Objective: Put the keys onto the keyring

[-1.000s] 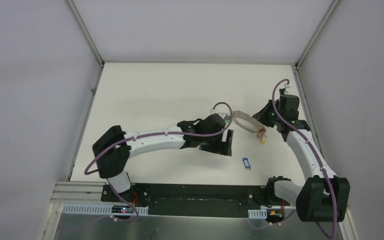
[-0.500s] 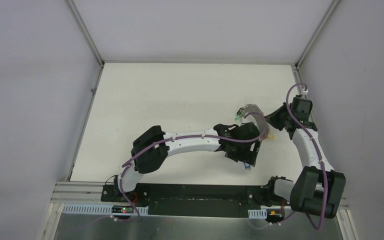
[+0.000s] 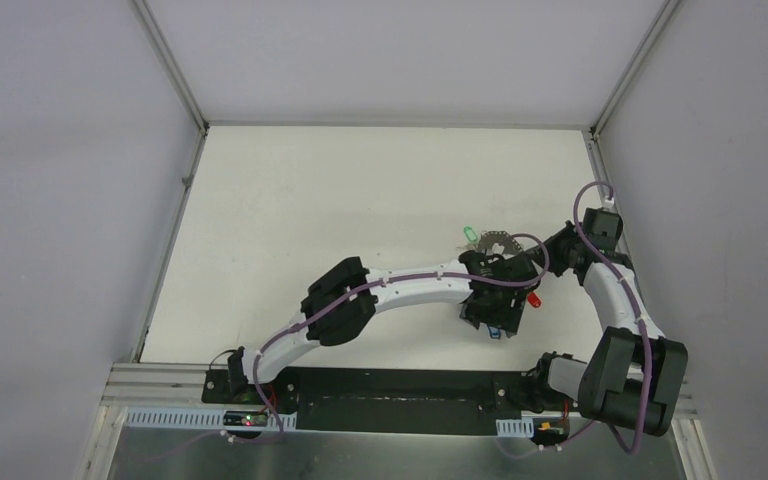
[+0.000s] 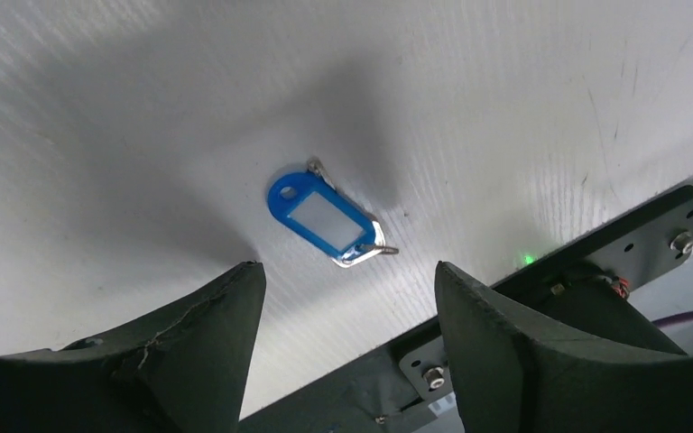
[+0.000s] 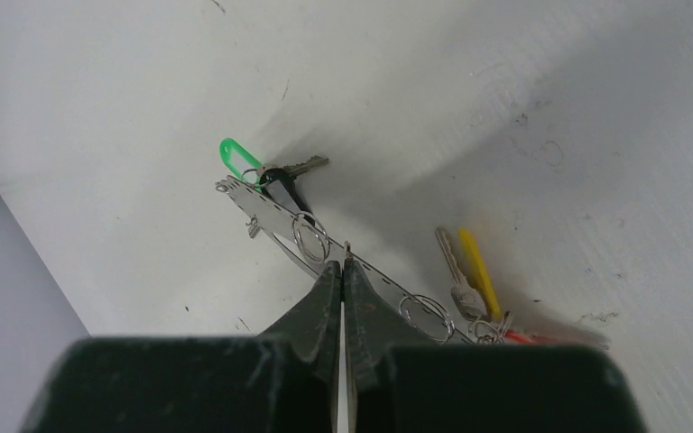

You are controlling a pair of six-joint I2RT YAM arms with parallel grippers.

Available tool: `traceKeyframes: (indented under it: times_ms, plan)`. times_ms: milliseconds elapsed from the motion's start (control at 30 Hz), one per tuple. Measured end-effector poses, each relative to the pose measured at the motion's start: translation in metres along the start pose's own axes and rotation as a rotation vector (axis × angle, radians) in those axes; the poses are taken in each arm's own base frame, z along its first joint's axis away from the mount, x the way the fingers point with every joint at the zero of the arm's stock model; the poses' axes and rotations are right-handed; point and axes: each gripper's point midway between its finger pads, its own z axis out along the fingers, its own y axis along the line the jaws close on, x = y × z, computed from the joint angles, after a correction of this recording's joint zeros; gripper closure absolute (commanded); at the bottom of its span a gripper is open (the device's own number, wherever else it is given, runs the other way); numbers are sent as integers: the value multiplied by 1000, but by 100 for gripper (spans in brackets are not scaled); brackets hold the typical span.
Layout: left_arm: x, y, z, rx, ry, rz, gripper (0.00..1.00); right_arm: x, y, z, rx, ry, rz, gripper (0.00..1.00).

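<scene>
— Two end effectors for you to check. Your left end effector (image 4: 349, 275) hovers over the table (image 4: 99, 108) with its fingers spread wide, gripping nothing.

— You can see the blue-tagged key (image 4: 325, 219) lying flat on the table just beyond those fingertips, in line with the gap and touching neither finger.

— Your right end effector (image 5: 343, 266) has its fingers pressed together on the rim of the keyring (image 5: 383, 284), pinching it between two of its silver split rings (image 5: 311, 236).

— From your right wrist camera the keyring shows almost edge-on, as a thin slanted strip. At its far end you have a green tag (image 5: 235, 155) and a black tag (image 5: 284, 189) with a silver key beside them.

— Nearer your fingers, to the right, a yellow tag (image 5: 478, 262) and a red tag (image 5: 523, 336) hang by the rim with another silver key. You cannot tell from here whether they rest on the table.

— Overhead, you'll find the keyring on the right side of the table, between your two wrists. The blue-tagged key lies closer to the arm bases, under your left wrist and apart from the keyring.
</scene>
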Motion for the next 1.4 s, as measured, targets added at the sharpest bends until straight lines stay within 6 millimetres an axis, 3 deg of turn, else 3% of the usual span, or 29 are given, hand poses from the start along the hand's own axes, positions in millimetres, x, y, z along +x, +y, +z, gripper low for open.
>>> traceKeyframes:
  times_ms: [333,533,667,833,1000,1133,1400]
  plan:
    - [-3,2,14,-71,-3,56,41,7,-7,1,19,19,12,100]
    - [0,9,13,-107,-1,84,55,7,-8,0,20,20,13,100]
    - [1,16,13,-129,-2,91,72,7,-7,-1,17,17,11,100]
    - [7,27,7,-154,1,102,84,7,-6,-3,9,17,6,100]
    - [15,43,-1,-194,12,115,100,9,-4,-4,-2,24,4,100]
    - [21,60,-12,-237,13,122,100,11,-2,-5,-12,33,3,100]
    - [29,113,-36,-338,36,90,100,21,8,-7,-67,84,3,100]
